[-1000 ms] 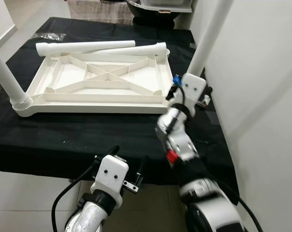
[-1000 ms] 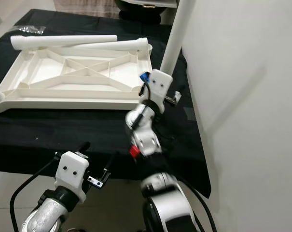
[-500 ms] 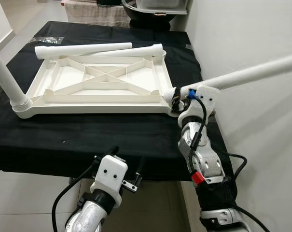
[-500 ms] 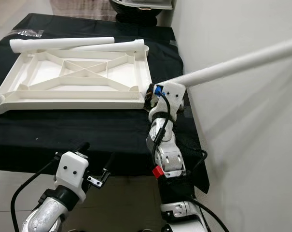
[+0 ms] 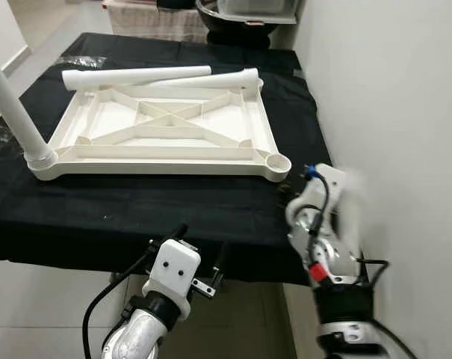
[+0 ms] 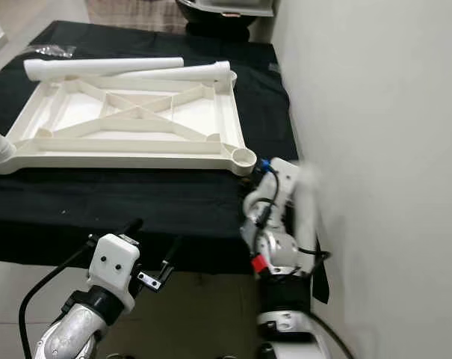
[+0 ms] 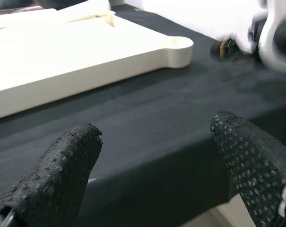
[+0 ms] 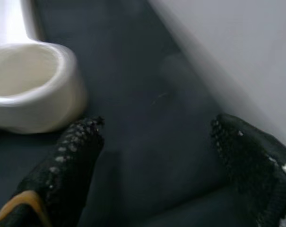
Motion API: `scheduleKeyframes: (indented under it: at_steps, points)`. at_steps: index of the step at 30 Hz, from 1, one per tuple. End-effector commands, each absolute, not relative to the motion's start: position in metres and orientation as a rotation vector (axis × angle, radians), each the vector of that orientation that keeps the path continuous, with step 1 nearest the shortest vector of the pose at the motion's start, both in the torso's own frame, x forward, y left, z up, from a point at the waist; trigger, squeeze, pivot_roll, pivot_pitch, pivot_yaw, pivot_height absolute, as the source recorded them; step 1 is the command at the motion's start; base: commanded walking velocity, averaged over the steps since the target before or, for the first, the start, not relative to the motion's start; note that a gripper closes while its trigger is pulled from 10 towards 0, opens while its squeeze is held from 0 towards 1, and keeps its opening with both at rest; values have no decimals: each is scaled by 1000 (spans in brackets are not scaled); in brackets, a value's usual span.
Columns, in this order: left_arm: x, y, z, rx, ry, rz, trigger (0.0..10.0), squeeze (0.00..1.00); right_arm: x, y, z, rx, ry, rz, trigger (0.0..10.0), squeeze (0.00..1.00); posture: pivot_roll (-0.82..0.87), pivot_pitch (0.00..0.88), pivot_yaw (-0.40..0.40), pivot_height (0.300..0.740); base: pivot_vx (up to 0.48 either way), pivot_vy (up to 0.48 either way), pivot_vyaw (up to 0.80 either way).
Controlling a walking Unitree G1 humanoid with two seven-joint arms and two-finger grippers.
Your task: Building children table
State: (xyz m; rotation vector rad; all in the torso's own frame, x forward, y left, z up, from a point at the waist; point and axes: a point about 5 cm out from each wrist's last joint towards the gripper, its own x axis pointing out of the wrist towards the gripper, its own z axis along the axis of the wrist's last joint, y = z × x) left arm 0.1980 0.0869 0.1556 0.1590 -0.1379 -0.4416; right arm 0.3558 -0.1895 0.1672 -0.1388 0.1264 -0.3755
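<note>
The upturned white tabletop (image 5: 162, 134) lay on the black-draped surface (image 5: 136, 213), one leg (image 5: 13, 105) standing in its near-left socket, two loose legs (image 5: 158, 75) resting across its far edge. The right gripper (image 8: 152, 156), fingers apart and empty, hovered beside the empty near-right socket (image 5: 276, 161). The left gripper (image 7: 154, 161), fingers apart, hung at the near edge.

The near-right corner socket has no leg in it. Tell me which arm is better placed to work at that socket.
Right. The right gripper hangs with open jaws just beside the empty corner socket of the upturned tabletop. The left gripper hovers above the table's near edge, farther from that corner.
</note>
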Motion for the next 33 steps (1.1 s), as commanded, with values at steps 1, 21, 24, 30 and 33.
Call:
scheduleKeyframes:
  at_steps: [1,21,24,30,33]
  points:
    - [194,85,151,177,-126,-475,10000,0,361,-187,193,-334,-8,-300,10000,0,92,145,-74,740,0,0,0]
    - [203,95,148,165,-101,-418,10000,0,304,-142,166,-48,-112,188,10000,0,85,128,-55,740,0,0,0]
    - [205,96,148,167,-103,-415,10000,0,299,-142,163,-24,-104,199,10000,0,83,124,-52,740,0,0,0]
    - [207,98,145,164,-96,-414,10000,0,283,-149,153,-32,-88,148,10000,0,83,104,-46,740,0,0,0]
    - [207,98,145,163,-94,-413,10000,0,281,-149,153,-26,-88,152,10000,0,83,104,-46,740,0,0,0]
